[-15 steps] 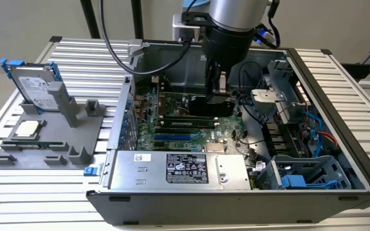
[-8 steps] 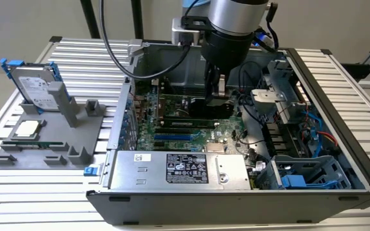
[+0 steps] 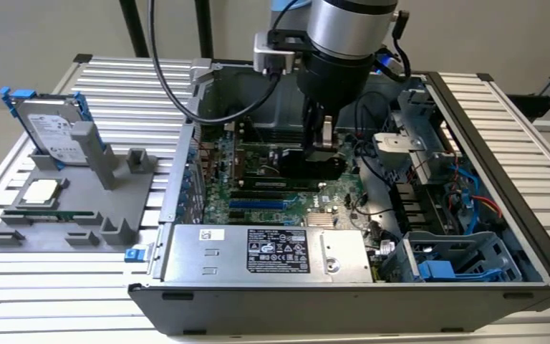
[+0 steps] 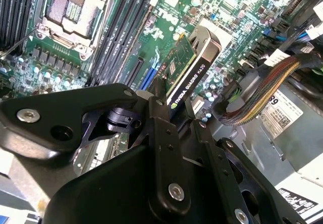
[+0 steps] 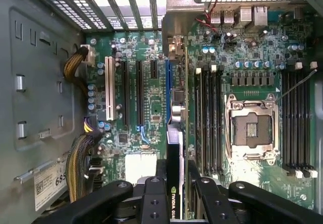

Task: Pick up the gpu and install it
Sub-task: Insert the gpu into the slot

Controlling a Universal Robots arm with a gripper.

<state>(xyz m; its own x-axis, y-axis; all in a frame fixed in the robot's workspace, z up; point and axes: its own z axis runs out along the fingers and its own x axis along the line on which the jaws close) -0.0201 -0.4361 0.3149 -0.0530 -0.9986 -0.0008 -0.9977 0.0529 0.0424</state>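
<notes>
From the exterior view's left, I see the grey plastic parts stand [image 3: 74, 208] on the ribbed aluminium counter [image 3: 26, 287], with the silver hard drive in blue rails [image 3: 51, 129] propped upright in it. Moving right, the open black computer case [image 3: 351, 301] lies on its side, its green motherboard [image 3: 256, 179] exposed, and my arm reaches down into it.

My black gripper [image 3: 321, 147] is clamped on the gpu [image 4: 187, 70], the thin green circuit card with a black cooler, pinching its upper edge; both wrist views show the fingers [image 5: 156, 196] closed against either face of the card. In the first wrist view the gpu [image 5: 176, 133] stands on edge directly over the blue expansion slot [image 5: 168, 98], its silver bracket end [image 5: 174, 47] toward the case's rear openings.

I judge the pickup done and the insertion in hand. Whether the card edge is seated I cannot tell. The next move calls for a straight, even press along the slot, bracket aligned with its opening.
</notes>
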